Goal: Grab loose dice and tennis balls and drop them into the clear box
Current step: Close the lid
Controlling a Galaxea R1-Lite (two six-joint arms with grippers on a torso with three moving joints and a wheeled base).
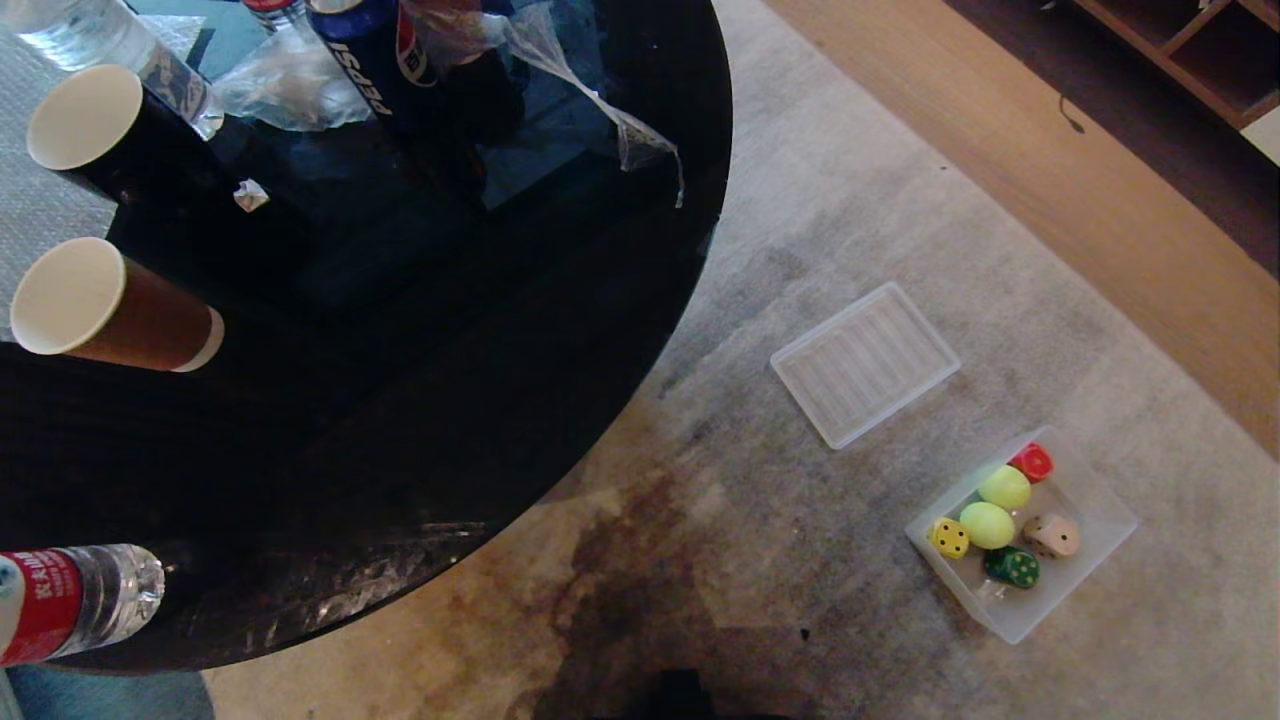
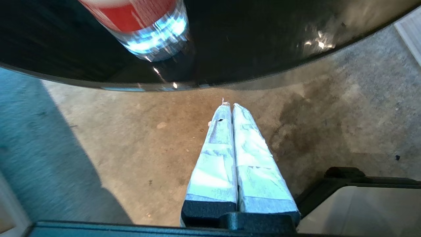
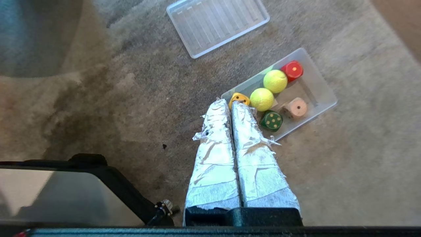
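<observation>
Both end effectors hang empty above the carpet with their taped fingers pressed together: the right end effector (image 3: 230, 102) over bare carpet just short of the clear box (image 3: 320, 95), the left end effector (image 2: 232, 106) near the rim of the round black bench (image 2: 230, 49).

Everything the task names lies inside the box already. In the head view the clear box (image 1: 1100, 520) sits on the carpet at the robot's right, holding two tennis balls (image 1: 987, 525) side by side, a yellow die (image 1: 949, 538), a red die (image 1: 1033, 462), a beige die (image 1: 1051, 535) and a dark green die (image 1: 1012, 567). No loose die or ball shows on the carpet in any view.

The ribbed lid (image 1: 865, 362) lies flat on the carpet, apart from the box on its far side.

The box lies ahead of the right end effector and to its outer side, long axis slanting away, so the right arm is clearly nearer. Judging by this, the collecting looks finished.
</observation>
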